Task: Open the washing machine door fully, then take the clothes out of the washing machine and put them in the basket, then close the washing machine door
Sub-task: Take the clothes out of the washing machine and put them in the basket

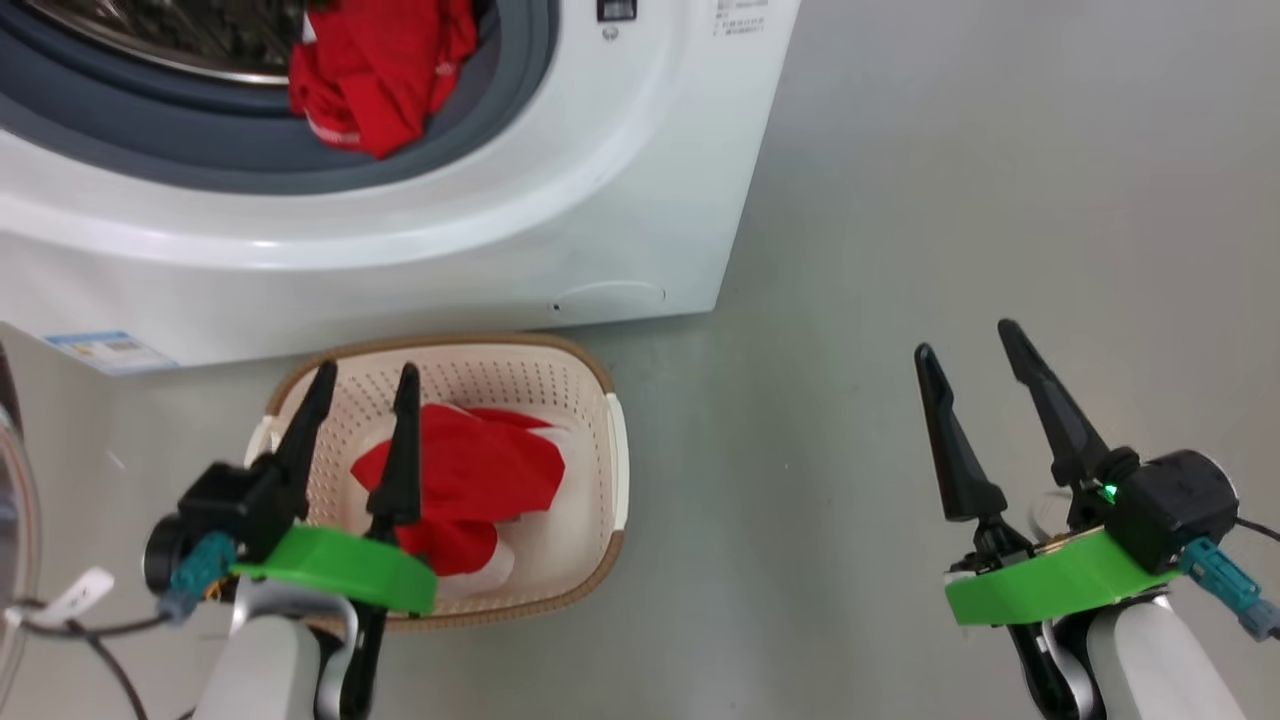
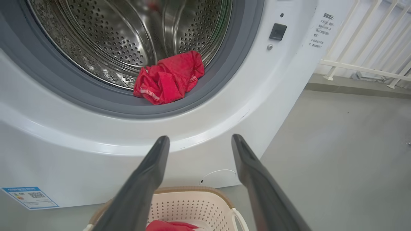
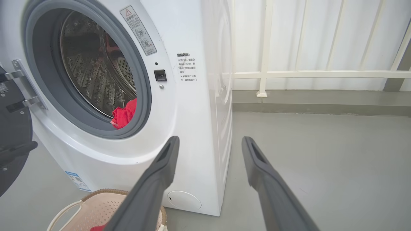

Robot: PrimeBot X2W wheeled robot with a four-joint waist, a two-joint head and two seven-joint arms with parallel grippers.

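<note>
Right wrist view: glossy black door (image 3: 13, 134) swung open. Head view: red garment (image 1: 470, 480) in cream perforated basket (image 1: 500, 385). Left gripper (image 1: 366, 367), right gripper (image 1: 963, 338) wide, empty.

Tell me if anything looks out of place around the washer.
One red garment lies slumped over the grey rubber ring at the mouth of the washing machine. A second red garment sits in the basket. Nothing looks spilled or damaged.

A smooth grey floor (image 1: 950, 200) spreads across the scene, evenly lit and faintly glossy. At the far right, a white railing (image 3: 321, 74) of upright bars and one horizontal rail stands on a low grey kerb (image 3: 321, 102), with pale surfaces behind it.
</note>
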